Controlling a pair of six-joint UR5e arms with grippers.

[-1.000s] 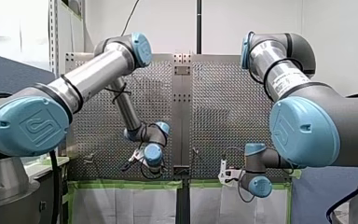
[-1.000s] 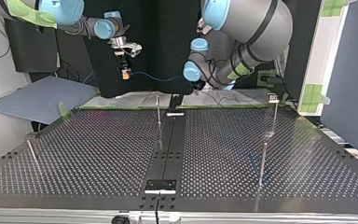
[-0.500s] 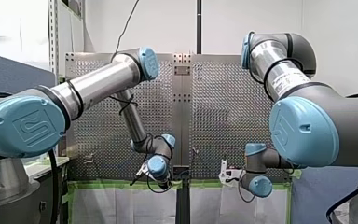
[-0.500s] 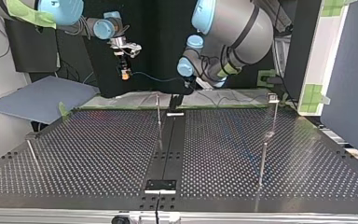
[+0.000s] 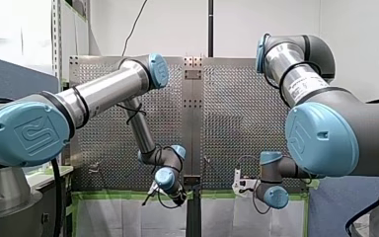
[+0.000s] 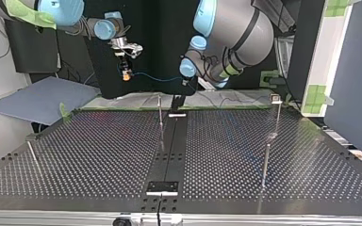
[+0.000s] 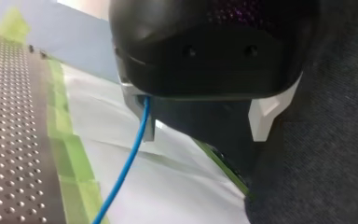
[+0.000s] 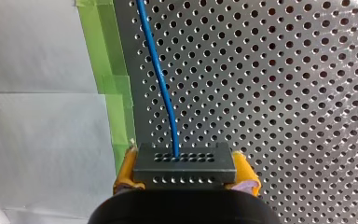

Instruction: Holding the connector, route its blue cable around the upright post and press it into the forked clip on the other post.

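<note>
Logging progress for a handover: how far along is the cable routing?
Done: my right gripper grips the connector. In hand: the blue cable spans in the air to my left gripper. Left: looping it round the upright post and pressing it into the forked clip, neither touched yet.

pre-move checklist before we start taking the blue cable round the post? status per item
1. Grasp: connector clamped between my right gripper's yellow pads: ok.
2. Exit: blue cable leaves the connector without a kink: ok.
3. Span: in the top view the cable hangs in the air between the grippers, past the table's far edge, touching no post: ok.
4. Second hold: the cable runs up to my left gripper; whether it is clamped: cannot tell.
5. Cable around the upright post: not ok, not yet done.
6. Cable in the forked clip: not ok, clip empty.
</note>
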